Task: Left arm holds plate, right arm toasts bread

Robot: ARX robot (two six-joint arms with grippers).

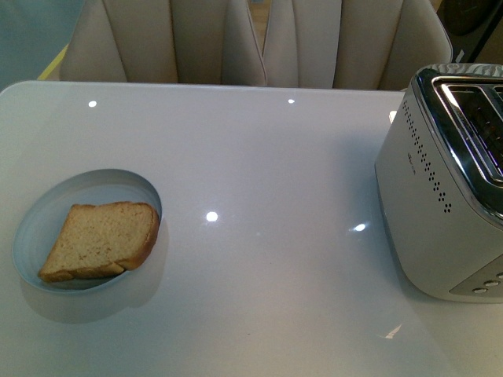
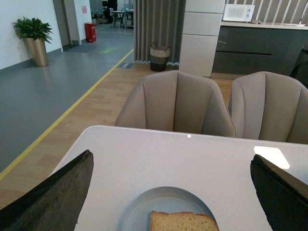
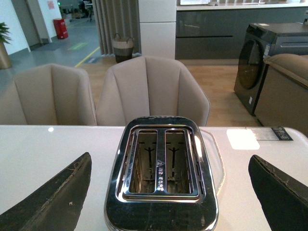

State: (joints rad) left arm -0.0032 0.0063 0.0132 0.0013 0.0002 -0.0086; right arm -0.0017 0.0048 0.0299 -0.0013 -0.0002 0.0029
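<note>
A pale bluish-white plate point(image 1: 35, 228) rests on the white table at the left, with one slice of brown bread point(image 1: 100, 239) lying flat in it. In the left wrist view the plate point(image 2: 144, 209) and the bread point(image 2: 183, 222) sit low between the wide-apart black fingers point(image 2: 53, 197) of my left gripper point(image 2: 171, 195), which hovers open above them and holds nothing. A silver two-slot toaster point(image 1: 444, 181) stands at the right. My right gripper point(image 3: 171, 195) hangs open above the toaster point(image 3: 161, 168), whose slots show no bread. Neither arm appears in the front view.
The glossy white table point(image 1: 259, 165) reflects ceiling lights. Beige chairs point(image 1: 196, 39) stand along its far edge. The toaster's control buttons point(image 1: 483, 287) face the near right corner.
</note>
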